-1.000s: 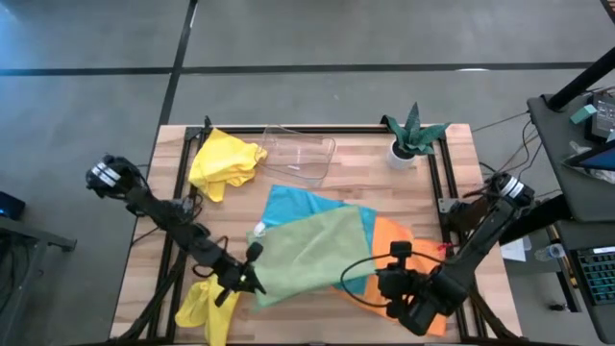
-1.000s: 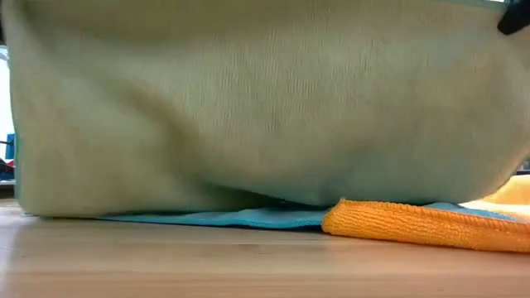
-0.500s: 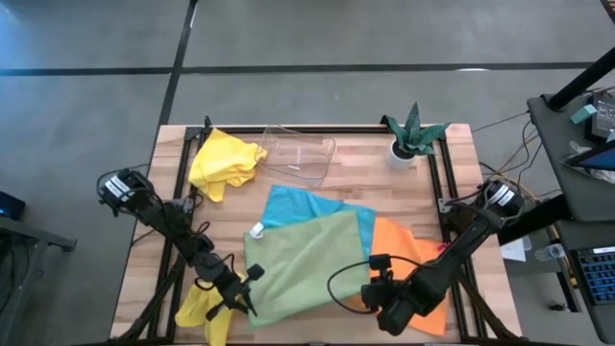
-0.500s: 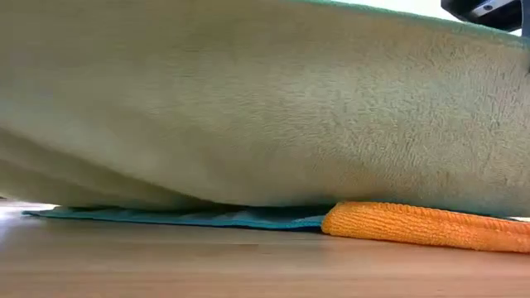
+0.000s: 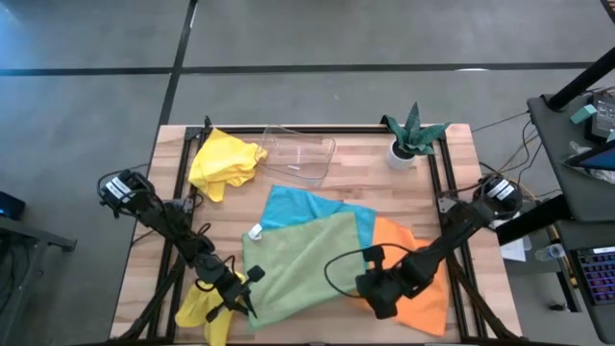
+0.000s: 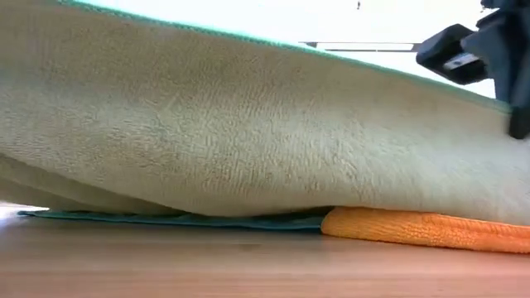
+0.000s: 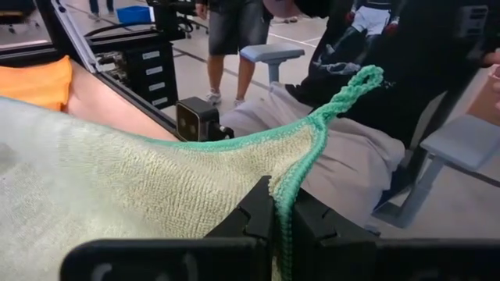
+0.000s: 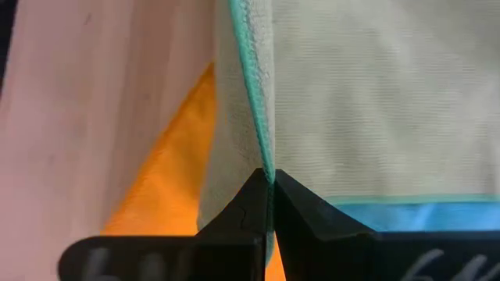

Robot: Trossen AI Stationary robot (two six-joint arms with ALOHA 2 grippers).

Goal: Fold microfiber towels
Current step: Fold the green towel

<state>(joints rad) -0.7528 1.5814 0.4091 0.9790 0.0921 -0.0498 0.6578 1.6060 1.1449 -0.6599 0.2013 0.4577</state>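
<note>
The sage green towel [image 5: 300, 261] lies spread at the table's middle. Its far part rests on the turquoise towel [image 5: 293, 205] and the orange towel [image 5: 418, 279]. Its near edge is held up between my two grippers and fills the low view [image 6: 248, 141]. My left gripper [image 5: 248, 293] is shut on the near left corner. My right gripper [image 5: 373, 291] is shut on the near right corner, just over the orange towel. One yellow towel [image 5: 226, 159] lies bunched at the far left, another [image 5: 197, 309] at the near left edge. My left gripper pinches the green towel's stitched edge [image 7: 291, 191] between its two fingers, just below the corner with the hang loop [image 7: 361, 79]. The fingers come nearly level. The corner stands up above them, clear of the table. My right gripper pinches the green towel's stitched edge [image 8: 262, 160] between its two fingers, slanting down from above. The edge runs straight away from the fingertips. The cloth beside it drops onto the orange towel [image 8: 168, 176].
A clear plastic tray [image 5: 300, 154] lies at the far middle and a small plant in a white pot [image 5: 411, 136] at the far right. Black frame rails [image 5: 434, 183] run along both sides. People and chairs show beyond the table in the left wrist view.
Both grippers have sunk with the green towel's near edge, and the towel now hangs lower in the low view, with the room showing above it. My right gripper has moved toward the table's left. My left gripper first shifted toward the near edge, then kept still.
</note>
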